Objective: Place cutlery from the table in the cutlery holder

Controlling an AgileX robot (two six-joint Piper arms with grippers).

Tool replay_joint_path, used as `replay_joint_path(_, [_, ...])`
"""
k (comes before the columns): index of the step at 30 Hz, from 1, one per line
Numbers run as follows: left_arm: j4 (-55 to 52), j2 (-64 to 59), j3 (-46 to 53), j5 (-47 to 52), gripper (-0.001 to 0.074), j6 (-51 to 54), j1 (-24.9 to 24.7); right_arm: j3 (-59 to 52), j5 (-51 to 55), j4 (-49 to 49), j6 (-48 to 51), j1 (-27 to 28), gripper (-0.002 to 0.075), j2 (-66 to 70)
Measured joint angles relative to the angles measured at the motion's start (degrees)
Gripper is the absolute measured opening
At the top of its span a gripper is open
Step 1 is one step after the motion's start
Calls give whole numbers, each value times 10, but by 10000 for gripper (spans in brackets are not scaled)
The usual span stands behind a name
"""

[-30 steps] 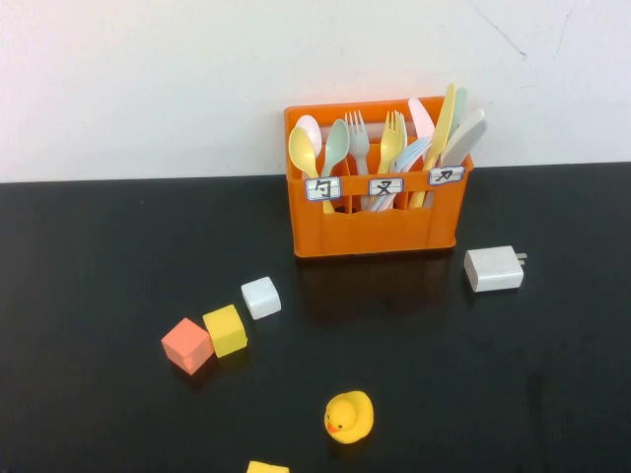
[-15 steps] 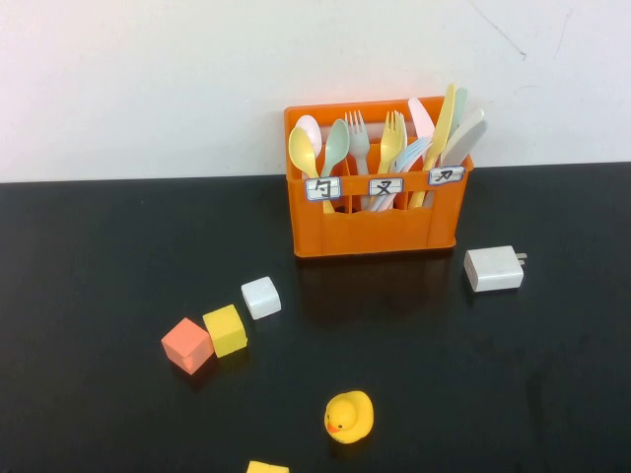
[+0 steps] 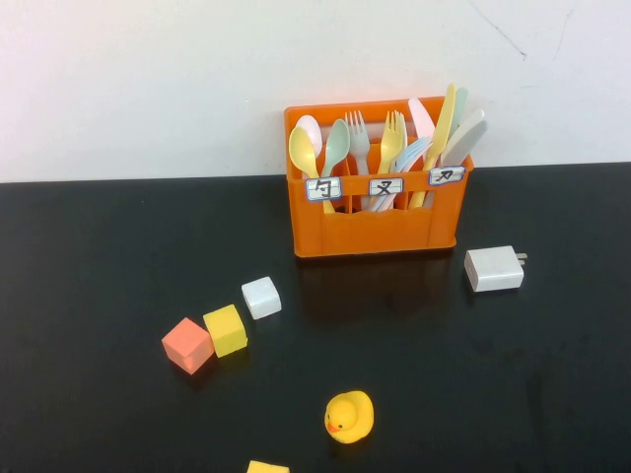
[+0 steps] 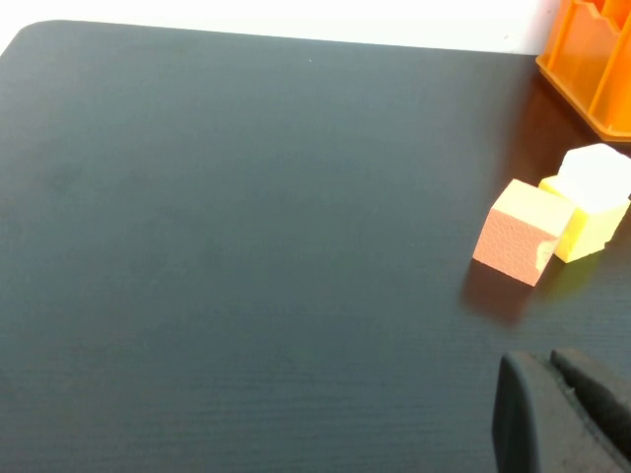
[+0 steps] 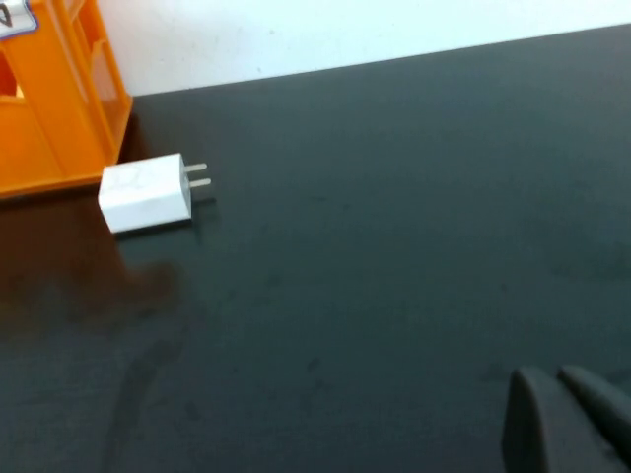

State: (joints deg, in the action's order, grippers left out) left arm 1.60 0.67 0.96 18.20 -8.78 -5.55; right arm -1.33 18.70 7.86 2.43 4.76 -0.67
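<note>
Nothing has moved since a second ago: every thing lies just where it lay, and no arm shows in the high view.

On the left side of the table (image 3: pixel 89 296) sit a red cube (image 3: pixel 187 345), a yellow cube (image 3: pixel 225 330) touching it, and a white cube (image 3: pixel 261 298) just beside those. The left gripper (image 4: pixel 562 414) hangs low over the bare black top near the cubes. Its fingers are pressed together and hold nothing. A yellow duck (image 3: pixel 349 416) sits nearer the robot, in the middle.

Behind, against the wall, stands the orange cutlery holder (image 3: pixel 375 232). All the cutlery (image 3: pixel 394 148) stands up inside it: spoons in the left part, forks in the middle, knives in the right. No fork or knife lies on the table, so the job looks done.

The best thing to do now is to keep both arms back and still, so nothing bumps the holder or knocks a piece out.

A white charger block (image 3: pixel 494 268) lies just right of the holder. The right gripper (image 5: pixel 567 419) hangs over the bare top on that side, well apart from the charger, with its fingers closed on nothing.

The holder has three small white labels (image 3: pixel 385 186), each with one black sign. They look like Chinese signs for spoon, fork and knife, but I am not sure.
</note>
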Motion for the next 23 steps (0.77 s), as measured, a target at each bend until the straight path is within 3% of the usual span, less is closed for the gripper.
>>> replay_joint_path(23, [0,0,0,1,-1,0,0,0,2,-95,1,-20,-2,0])
